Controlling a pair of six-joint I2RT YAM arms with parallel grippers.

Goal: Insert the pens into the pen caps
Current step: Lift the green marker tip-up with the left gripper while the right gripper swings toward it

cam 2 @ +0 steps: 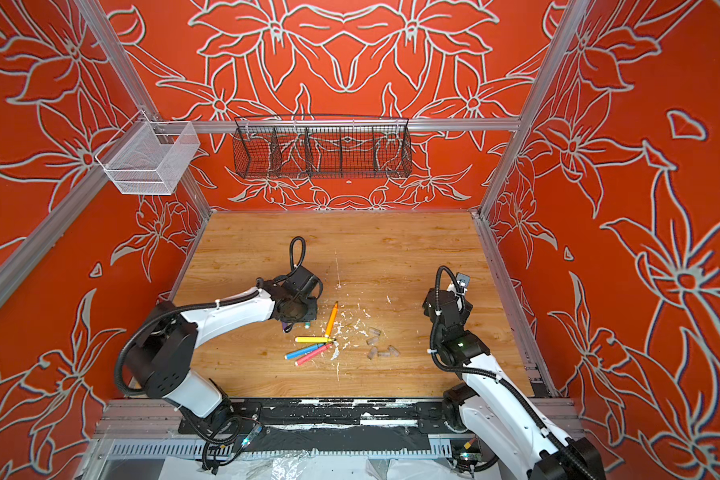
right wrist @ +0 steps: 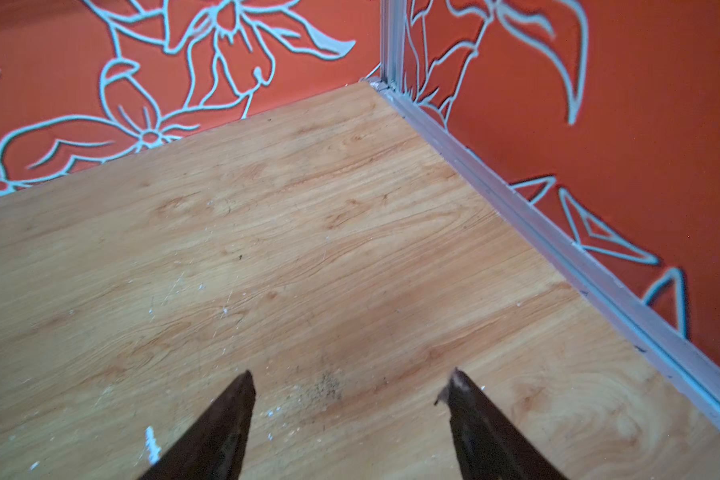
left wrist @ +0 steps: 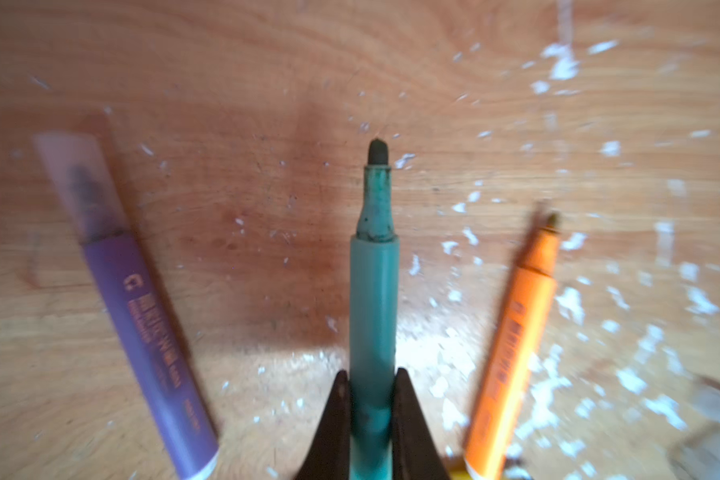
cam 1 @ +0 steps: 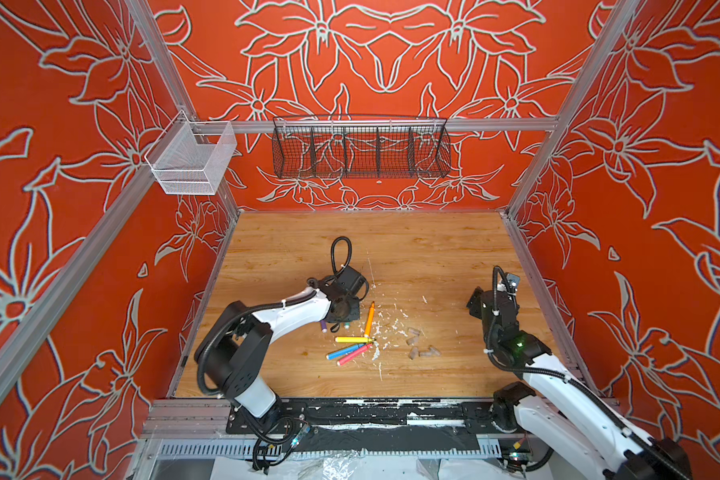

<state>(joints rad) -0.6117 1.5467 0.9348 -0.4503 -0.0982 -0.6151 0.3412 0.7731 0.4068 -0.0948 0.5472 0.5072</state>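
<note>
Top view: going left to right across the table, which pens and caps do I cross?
Purple pen, green pen, orange pen, pen caps. The yellow pen, blue pen and pink pen span the others, so left out.

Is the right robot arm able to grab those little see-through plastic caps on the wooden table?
Probably yes. The right gripper is open and empty, and the small clear plastic caps lie on the wooden table beside it, nothing between. It faces the far corner, so it would have to turn.
</note>
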